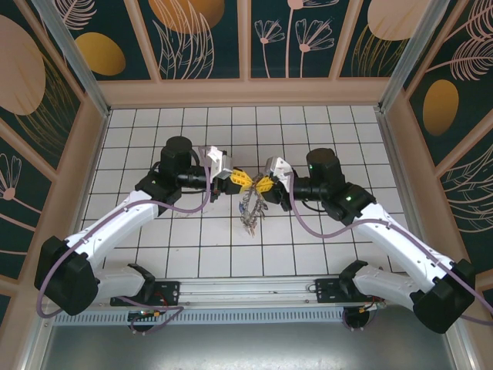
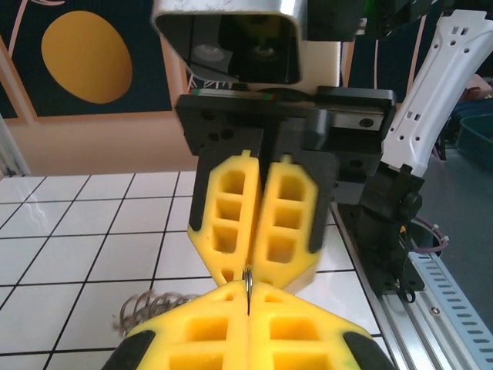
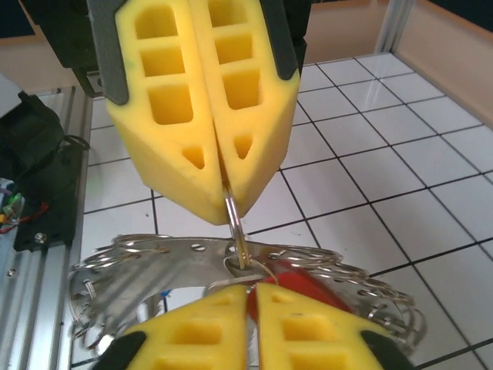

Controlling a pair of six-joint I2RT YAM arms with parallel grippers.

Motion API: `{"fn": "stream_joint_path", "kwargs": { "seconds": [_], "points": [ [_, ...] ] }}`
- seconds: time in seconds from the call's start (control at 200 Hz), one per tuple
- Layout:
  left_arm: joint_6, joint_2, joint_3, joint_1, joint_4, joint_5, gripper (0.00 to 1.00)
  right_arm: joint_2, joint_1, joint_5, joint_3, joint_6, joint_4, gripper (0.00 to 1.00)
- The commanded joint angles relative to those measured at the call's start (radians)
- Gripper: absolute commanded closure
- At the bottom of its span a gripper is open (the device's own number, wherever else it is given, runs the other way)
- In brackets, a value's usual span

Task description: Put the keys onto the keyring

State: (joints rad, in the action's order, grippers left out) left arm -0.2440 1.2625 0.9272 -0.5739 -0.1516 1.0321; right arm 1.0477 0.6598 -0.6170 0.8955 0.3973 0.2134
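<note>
Reaching in from either side over the white tiled table (image 1: 154,123), the left arm (image 1: 115,223) and the right arm (image 1: 400,239) meet tip to tip at mid-table. The left gripper (image 3: 222,202) has its yellow fingers pressed together on the thin wire of the keyring (image 3: 233,223), which comes out of their seam. The right gripper (image 2: 253,271) is closed too, but I cannot tell whether it nips the wire or a key.

The keys (image 1: 250,212) hang in a bunch right under the meeting tips. Their long axis runs down and toward the near edge, so neither arm is nearer. Any threading, I judge, turns on that short stretch of wire between the two claws, which runs along the line joining them.

The top view gives the bunch's place but loses the ring. The right wrist view shows the wire, a red key head (image 3: 300,287) just behind its own fingertips, and keys fanned out in a blur (swinging, probably). The left wrist view shows the wire seam to seam.
</note>
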Motion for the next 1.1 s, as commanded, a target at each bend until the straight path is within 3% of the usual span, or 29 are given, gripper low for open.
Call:
{"fn": "stream_joint_path", "kwargs": {
  "seconds": [0.0,0.145,0.4,1.096],
  "points": [
    [0.029,0.0,-0.011,0.006,-0.096,0.061,1.0,0.014,-0.003,-0.031,0.009,-0.015,-0.041,0.97],
    [0.067,-0.006,-0.041,0.005,-0.152,0.043,1.0,0.021,-0.003,-0.045,0.02,-0.023,-0.041,0.96],
    [0.077,-0.016,-0.058,0.006,-0.168,0.037,1.0,-0.057,-0.011,-0.021,-0.042,-0.005,0.007,0.68],
    [-0.011,-0.022,-0.036,0.006,-0.091,0.1,1.0,-0.051,-0.013,-0.077,-0.119,0.058,-0.067,0.62]
  ]
}}
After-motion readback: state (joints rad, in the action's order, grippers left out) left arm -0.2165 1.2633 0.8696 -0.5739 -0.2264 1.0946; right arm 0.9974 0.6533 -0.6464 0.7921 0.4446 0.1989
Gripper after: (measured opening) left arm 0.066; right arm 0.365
